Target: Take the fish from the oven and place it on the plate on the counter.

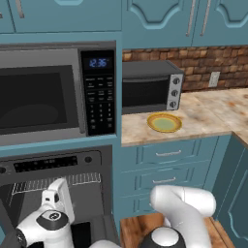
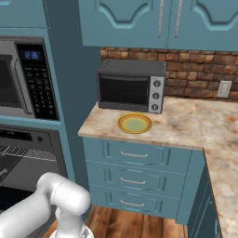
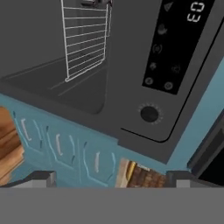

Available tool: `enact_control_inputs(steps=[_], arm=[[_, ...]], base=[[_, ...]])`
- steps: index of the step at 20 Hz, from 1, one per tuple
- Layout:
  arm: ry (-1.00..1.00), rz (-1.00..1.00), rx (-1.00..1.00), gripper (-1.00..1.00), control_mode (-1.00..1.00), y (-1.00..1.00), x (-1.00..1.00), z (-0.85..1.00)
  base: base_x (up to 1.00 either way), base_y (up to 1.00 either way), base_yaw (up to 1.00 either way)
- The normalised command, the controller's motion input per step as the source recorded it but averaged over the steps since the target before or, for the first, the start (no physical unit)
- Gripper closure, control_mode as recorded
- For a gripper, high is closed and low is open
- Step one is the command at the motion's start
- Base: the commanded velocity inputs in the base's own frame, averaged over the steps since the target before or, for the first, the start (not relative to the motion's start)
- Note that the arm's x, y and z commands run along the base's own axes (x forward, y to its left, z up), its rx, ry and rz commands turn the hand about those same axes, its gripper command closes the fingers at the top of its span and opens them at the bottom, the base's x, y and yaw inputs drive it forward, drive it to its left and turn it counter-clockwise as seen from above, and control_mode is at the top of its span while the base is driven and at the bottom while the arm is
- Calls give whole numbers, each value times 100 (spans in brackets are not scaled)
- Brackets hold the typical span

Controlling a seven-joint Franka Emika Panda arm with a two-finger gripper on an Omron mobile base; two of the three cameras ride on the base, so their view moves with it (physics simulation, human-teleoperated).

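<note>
your arm [image 1: 181, 210] bends low and leftward; your gripper [image 3: 109, 177] has its jaws spread wide, holding nothing.

Oven [image 1: 58, 184] interior cut off below

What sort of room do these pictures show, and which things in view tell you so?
A kitchen, rendered: a built-in oven under a microwave, and a toaster oven beside a plate on the counter.

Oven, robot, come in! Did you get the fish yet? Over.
Tool open, holding nothing. Oven open, wire rack in sight, fish not spotted. Plate bare on counter. Nothing blocking the oven.
</note>
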Motion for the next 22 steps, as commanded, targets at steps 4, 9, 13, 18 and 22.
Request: enact_control_inputs(steps=[4, 9, 13, 18, 22], arm=[[-3, 1, -1, -100, -100, 0, 43, -3], [0, 17, -2, -100, -100, 0, 35, -26], [0, 34, -2, -100, -100, 0, 2, -65], [-3, 27, 1, -100, -100, -5, 9, -32], [-4, 7, 0, -100, -100, -2, 26, 0]], base=[[0, 0, 0], [0, 0, 0], [0, 0, 0], [0, 0, 0], [0, 0, 0]])
